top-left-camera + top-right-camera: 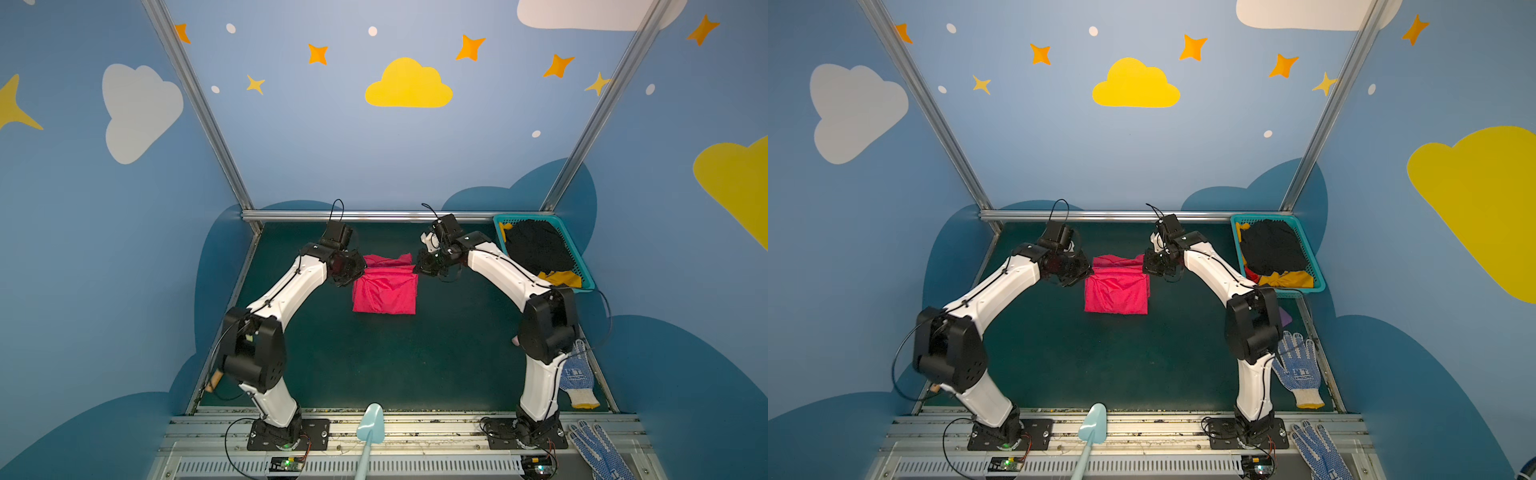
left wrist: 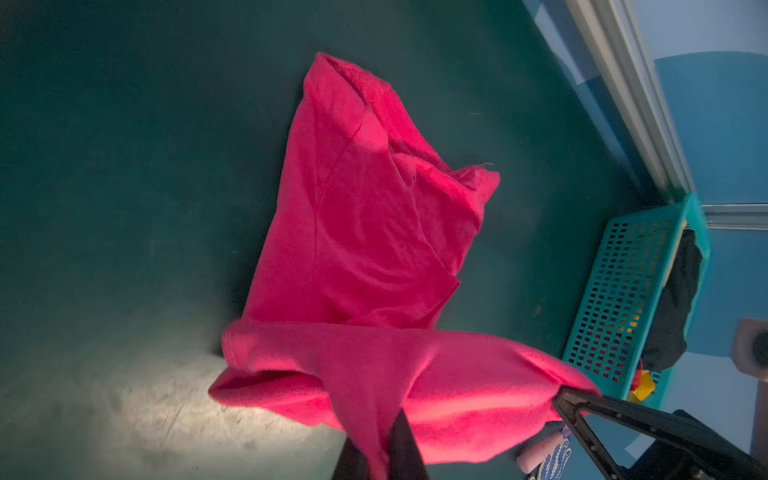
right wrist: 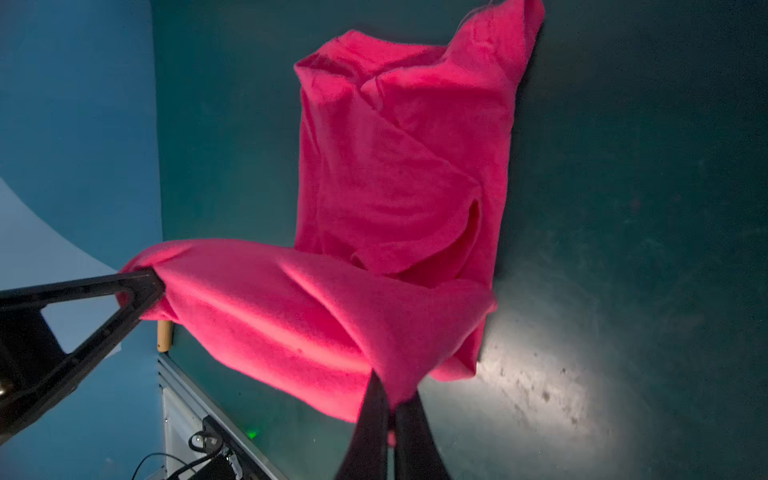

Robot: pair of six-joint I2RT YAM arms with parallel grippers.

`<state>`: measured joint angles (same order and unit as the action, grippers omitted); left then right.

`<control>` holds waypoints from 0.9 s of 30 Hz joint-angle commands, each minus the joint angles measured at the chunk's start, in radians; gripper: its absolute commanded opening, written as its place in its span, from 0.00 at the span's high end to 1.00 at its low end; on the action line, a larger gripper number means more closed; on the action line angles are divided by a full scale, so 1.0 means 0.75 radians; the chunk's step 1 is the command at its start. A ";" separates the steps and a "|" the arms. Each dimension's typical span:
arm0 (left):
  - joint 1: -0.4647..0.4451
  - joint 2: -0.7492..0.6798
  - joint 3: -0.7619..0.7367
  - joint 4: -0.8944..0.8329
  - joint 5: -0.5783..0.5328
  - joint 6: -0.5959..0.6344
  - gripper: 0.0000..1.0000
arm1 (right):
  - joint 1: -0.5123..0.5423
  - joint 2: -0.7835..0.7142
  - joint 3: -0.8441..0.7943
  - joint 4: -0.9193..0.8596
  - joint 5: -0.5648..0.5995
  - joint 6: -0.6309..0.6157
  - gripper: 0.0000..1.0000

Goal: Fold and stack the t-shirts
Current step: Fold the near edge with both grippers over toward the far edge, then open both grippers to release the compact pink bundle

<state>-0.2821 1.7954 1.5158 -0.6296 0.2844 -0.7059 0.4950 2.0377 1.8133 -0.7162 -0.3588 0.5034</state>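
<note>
Pink-red cloth sits slightly toward 12 o'clock from the middle of the dark green worktop (image 1: 395, 365). The pink-red t-shirt (image 1: 384, 293) lies there partly folded, and in both top views the shirt (image 1: 1116, 293) reads as a rough rectangle. Its edge at 6 o'clock is raised off the surface and stretched as a band between the two arms. The left tool (image 1: 361, 271) is at the band's 9 o'clock end. In the left wrist view its dark fingers (image 2: 405, 451) are pressed together with a pinch of pink cloth between them, so it is clamped on the shirt. The right tool (image 1: 417, 268) is at the 3 o'clock end, and the right wrist view shows its fingers (image 3: 374, 419) closed on the opposite end of the same band. Below the band the rest of the shirt rests creased on the worktop. At 2 o'clock of the worktop a teal basket (image 1: 577, 257) holds a black t-shirt (image 1: 536, 247), with a mustard-yellow t-shirt (image 1: 561, 278) poking out beneath it, well apart from the pink one. Blue-dotted white gloves (image 1: 575, 374) lie at 4 o'clock, near the right arm's base.
</note>
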 commanded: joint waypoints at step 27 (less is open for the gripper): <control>0.080 0.283 -0.102 0.065 0.128 0.227 0.02 | -0.174 -0.058 -0.308 0.087 -0.172 -0.081 0.25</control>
<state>-0.2157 1.9743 1.4647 -0.6353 0.3656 -0.5327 0.3569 2.0380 1.6459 -0.7063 -0.4892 0.4374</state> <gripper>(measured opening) 0.989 0.744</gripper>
